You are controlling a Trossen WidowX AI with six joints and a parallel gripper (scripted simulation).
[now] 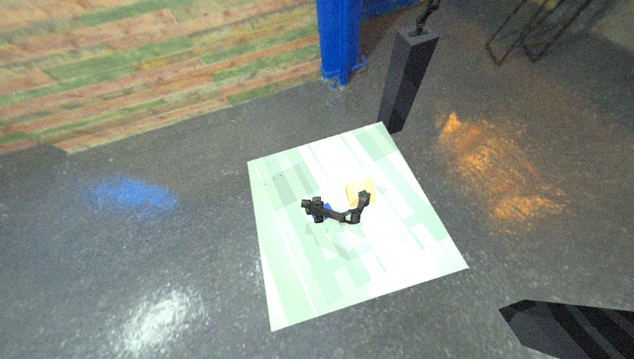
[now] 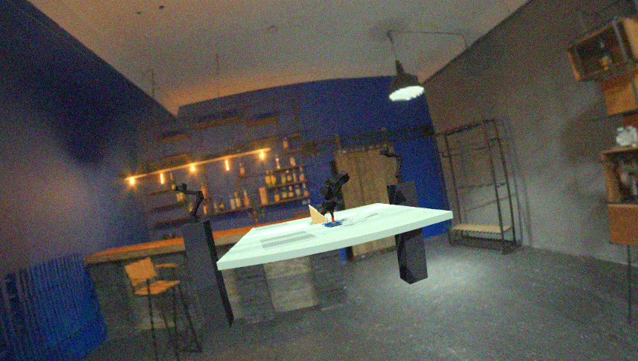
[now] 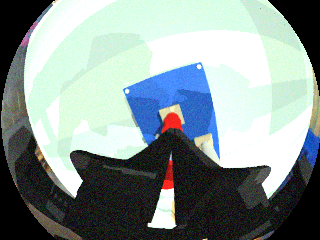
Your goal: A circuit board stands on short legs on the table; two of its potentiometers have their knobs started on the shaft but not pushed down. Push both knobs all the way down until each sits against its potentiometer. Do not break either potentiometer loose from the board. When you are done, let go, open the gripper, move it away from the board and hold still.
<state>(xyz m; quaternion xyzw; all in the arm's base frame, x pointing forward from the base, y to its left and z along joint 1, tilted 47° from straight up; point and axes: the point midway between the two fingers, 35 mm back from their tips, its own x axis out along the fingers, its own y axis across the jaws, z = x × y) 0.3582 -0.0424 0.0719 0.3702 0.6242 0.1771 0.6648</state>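
Wrist view shows the hand [image 1: 306, 203] [image 2: 332, 213] [image 3: 172, 134] with fingers together, clamping nothing, over the red knob [image 2: 332, 218] [image 3: 173, 121] on the blue board [image 1: 327, 206] [image 2: 332, 223] [image 3: 187, 95]; its pressing seems underway, full seating I cannot tell, and release remains.

Taking the bench [image 1: 284, 307] [image 2: 340, 244] as landmark, a grey floor [image 1: 199, 266] [image 2: 514, 304] spreads below it, glossy in places. Behind it in the exterior view stand a bar counter [image 2: 134, 250], bottle shelves on a dark blue wall [image 2: 358, 104] and a wooden door [image 2: 366, 178]. A row of small glowing bulbs hangs behind it to the left; a lit lamp [image 2: 405, 86] hangs above it. A tall stool [image 2: 157, 286] stands left of it, a metal rack [image 2: 451, 178] to its right.
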